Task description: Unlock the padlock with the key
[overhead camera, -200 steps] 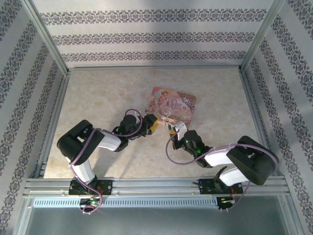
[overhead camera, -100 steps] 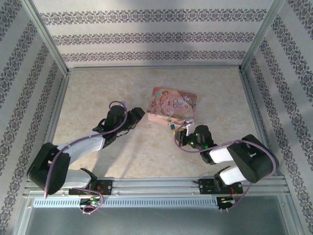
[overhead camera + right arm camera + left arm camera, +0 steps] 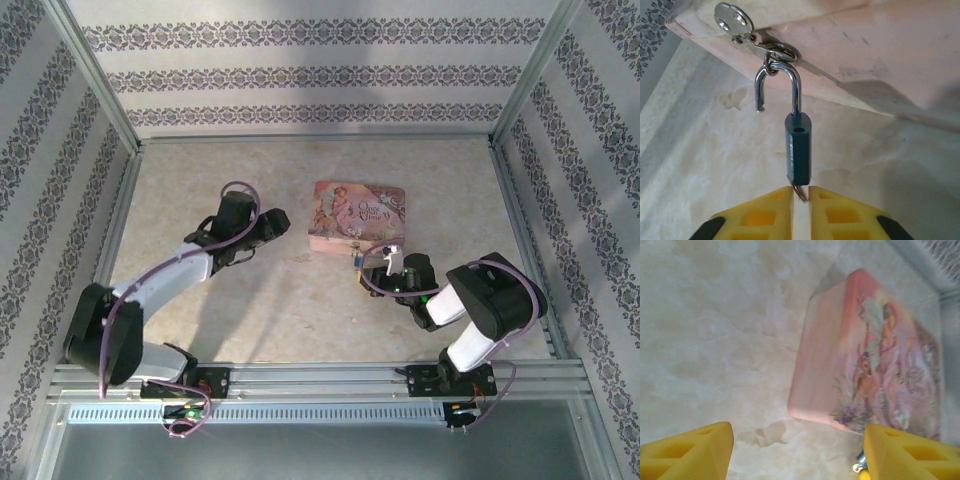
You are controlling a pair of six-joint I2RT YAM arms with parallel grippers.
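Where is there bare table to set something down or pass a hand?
Free: the far strip between the tin and the back wall; the table left of the left gripper; the near middle between left arm and right arm. Crowded: the tin's near edge, where the padlock hangs and the right gripper sits close.

**Black, White and Yellow Machinery**

The left arm (image 3: 170, 275) and right arm (image 3: 485, 300) pair black joint housings with white links. Lilac cables (image 3: 237, 188) loop along both. Green lights (image 3: 405, 290) glow on the right arm. The fingers (image 3: 687, 452) are yellow blocks with moulded hollows.
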